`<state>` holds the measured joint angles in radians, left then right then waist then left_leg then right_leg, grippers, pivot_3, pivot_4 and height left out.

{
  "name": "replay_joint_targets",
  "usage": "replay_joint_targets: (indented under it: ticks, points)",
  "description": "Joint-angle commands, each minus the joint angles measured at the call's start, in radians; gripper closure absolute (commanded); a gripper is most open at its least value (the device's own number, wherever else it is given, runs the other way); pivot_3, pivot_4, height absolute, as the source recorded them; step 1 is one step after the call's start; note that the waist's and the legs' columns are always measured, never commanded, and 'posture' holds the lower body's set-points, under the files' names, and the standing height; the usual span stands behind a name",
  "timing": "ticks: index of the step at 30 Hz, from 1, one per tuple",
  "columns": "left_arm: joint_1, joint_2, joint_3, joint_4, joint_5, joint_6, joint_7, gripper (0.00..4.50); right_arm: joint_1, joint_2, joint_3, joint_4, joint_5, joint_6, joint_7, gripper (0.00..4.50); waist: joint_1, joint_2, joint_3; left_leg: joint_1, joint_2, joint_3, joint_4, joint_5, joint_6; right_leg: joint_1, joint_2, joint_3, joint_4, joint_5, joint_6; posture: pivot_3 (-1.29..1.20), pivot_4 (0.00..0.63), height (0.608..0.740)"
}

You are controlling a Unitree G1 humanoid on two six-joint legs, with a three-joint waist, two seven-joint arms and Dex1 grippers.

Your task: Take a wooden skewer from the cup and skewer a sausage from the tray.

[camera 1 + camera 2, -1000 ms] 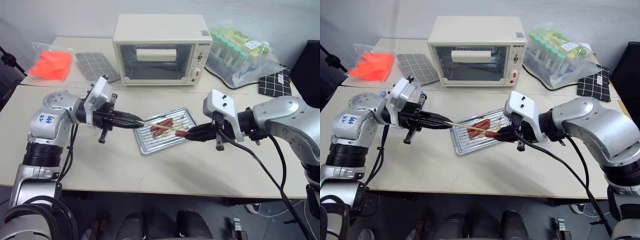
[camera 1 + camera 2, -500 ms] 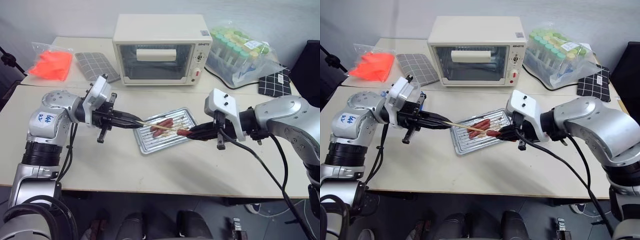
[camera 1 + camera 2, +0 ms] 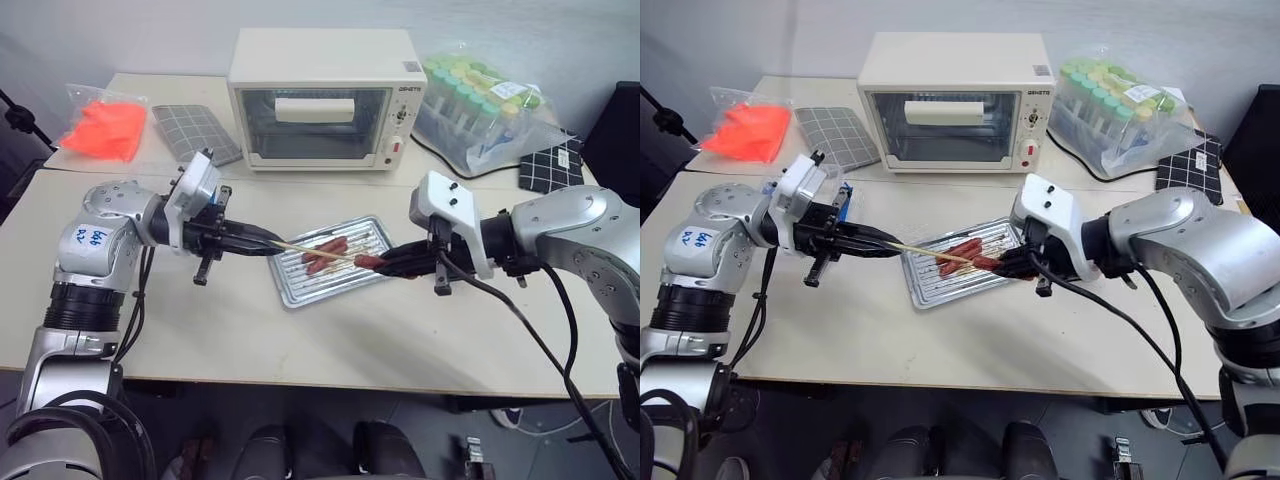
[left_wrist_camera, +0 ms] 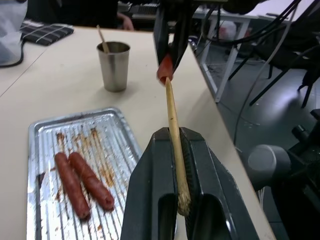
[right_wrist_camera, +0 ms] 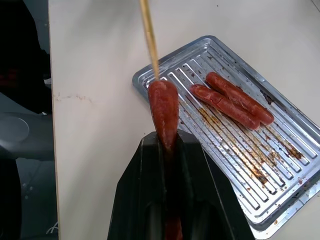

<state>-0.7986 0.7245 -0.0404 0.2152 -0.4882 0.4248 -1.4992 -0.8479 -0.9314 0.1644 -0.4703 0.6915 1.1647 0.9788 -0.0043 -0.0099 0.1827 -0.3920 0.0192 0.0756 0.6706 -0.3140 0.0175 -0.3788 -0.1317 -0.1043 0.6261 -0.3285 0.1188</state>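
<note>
My left gripper [image 4: 177, 145] is shut on the blunt end of a thin wooden skewer [image 4: 171, 107], which points level across the silver tray [image 3: 297, 291]. My right gripper [image 5: 167, 142] is shut on a reddish-brown sausage [image 5: 164, 112] and holds it above the tray's near right edge. The skewer's tip meets the free end of that sausage [image 3: 368, 262]; how deep it sits I cannot tell. Two more sausages [image 5: 231, 99] lie side by side on the tray's ridged base. A small grey cup [image 4: 113, 65] with a skewer in it stands on the table beyond the tray.
A cream toaster oven [image 3: 320, 98] stands at the back of the table. A clear bag of green-capped tubes [image 3: 480, 105] is at the back right, an orange bag [image 3: 100, 125] at the back left. Grid-patterned mats [image 3: 195, 130] lie beside them.
</note>
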Motion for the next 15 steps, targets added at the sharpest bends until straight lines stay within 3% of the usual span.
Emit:
replay_joint_targets:
  ticks: [1, 15]
  points:
    - [-0.026, 0.010, 0.017, -0.014, -0.003, -0.012, -0.008, 4.50, -0.007, -0.017, -0.045, -0.031, 0.021, 0.004, 0.001, 4.29, 0.002, 0.000, 0.000, 0.000, 0.000, 0.000, 0.000, 0.000, 0.000, 0.000, 0.000, 0.000, 0.000, 0.000, 0.000, 0.00, 0.150, 0.740]
    - [-0.035, 0.002, 0.016, -0.037, -0.013, 0.003, -0.007, 4.50, 0.006, 0.000, -0.027, -0.021, 0.014, -0.010, -0.012, 4.29, 0.003, 0.000, 0.000, -0.001, 0.000, 0.000, 0.003, -0.001, 0.001, 0.000, 0.000, 0.000, 0.000, 0.000, 0.000, 0.00, 0.150, 0.740]
